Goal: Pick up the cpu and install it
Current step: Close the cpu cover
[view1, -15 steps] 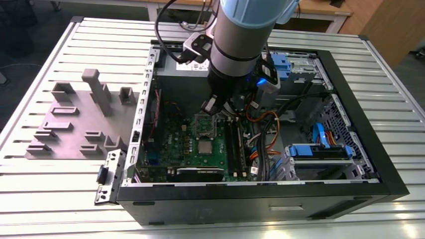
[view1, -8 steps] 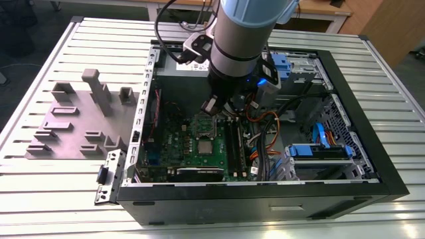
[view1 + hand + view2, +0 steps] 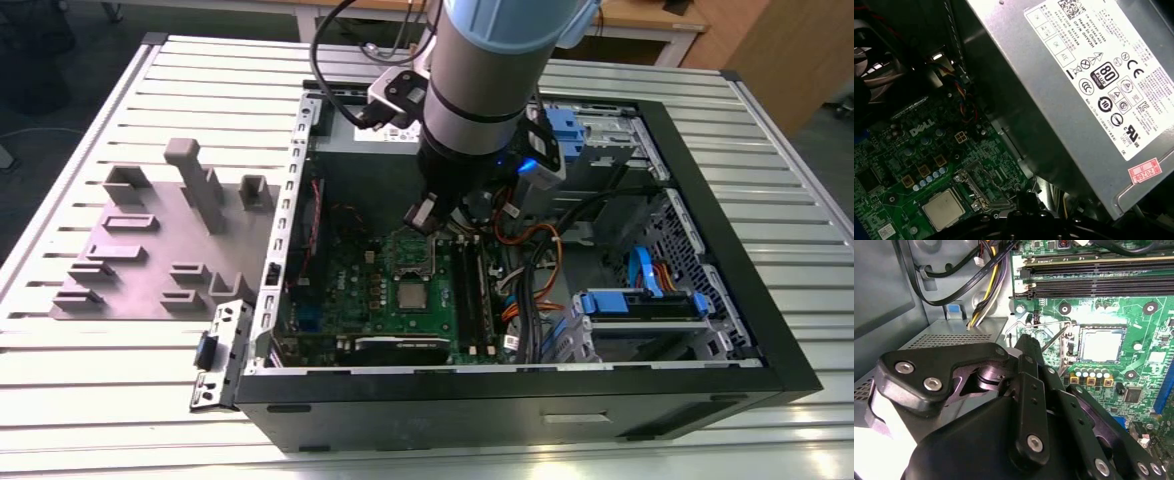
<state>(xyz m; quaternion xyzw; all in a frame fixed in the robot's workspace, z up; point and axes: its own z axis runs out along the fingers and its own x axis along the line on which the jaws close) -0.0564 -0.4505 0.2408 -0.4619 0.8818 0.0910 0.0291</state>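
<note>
- Well off to the exterior view's left of the pincer, outside the computer case (image 3: 787,375), a grey fixture block (image 3: 160,240) sits on the slatted table (image 3: 80,400). It plays no part in this step.
- The pincer (image 3: 438,222) hangs low inside the case over the green motherboard (image 3: 360,290). It is pressed together, and nothing seems to be in it.
- The cpu (image 3: 411,293) lies flat on the board a little past the pincer's tip, apart from it. In the second wrist view the cpu (image 3: 1101,346) is just beyond the raised socket frame (image 3: 1071,342) and its thin wire lever (image 3: 1054,340), so these stand between tip and chip.
- To do this well, I'd say come down square over the chip, take it by its rim, keep it level, and steer clear of the frame and lever.
- The power supply (image 3: 1079,100) looms close beside the pincer, so sideways room looks tight.
- To the exterior view's right of the pincer run loose cables (image 3: 534,300), which could snag the wrist.
</note>
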